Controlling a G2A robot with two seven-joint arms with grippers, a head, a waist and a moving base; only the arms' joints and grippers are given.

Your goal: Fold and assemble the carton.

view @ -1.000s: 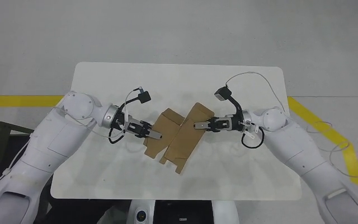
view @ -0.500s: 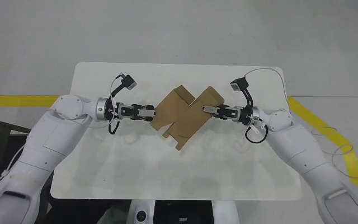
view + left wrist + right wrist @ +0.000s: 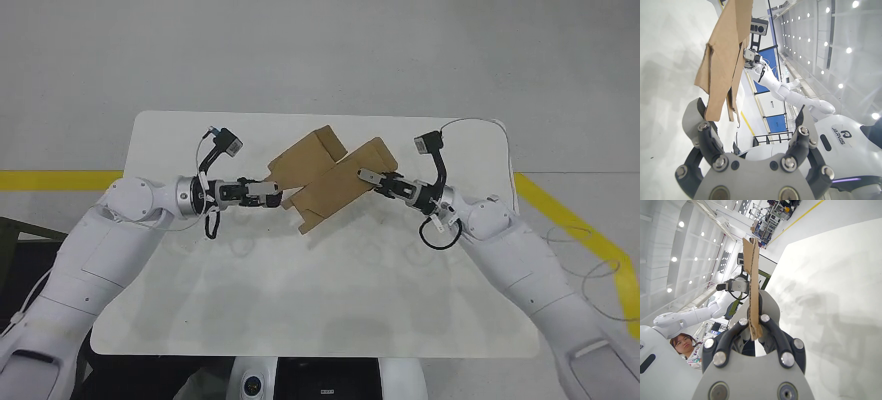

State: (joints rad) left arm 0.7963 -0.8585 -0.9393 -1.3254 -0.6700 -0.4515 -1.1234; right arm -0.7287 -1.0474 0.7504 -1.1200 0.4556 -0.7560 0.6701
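Flattened carton (image 3: 325,178) is held above counter (image 3: 180,300), long axis diagonal, near-left to far-right. Right gripper (image 3: 366,177) fingers are clamped on its edge; left gripper (image 3: 275,193) fingers are spread wide, nothing gripped.

Carton (image 3: 322,178): one, brown corrugated cardboard, unassembled. It is collapsed flat, with loose end flaps and slots cut between them. It is held off the white table (image 3: 200,300) above its far middle, lying on a diagonal. One edge is pinched in the right gripper (image 3: 366,178). The opposite corner sits just beside the spread left gripper (image 3: 275,192).
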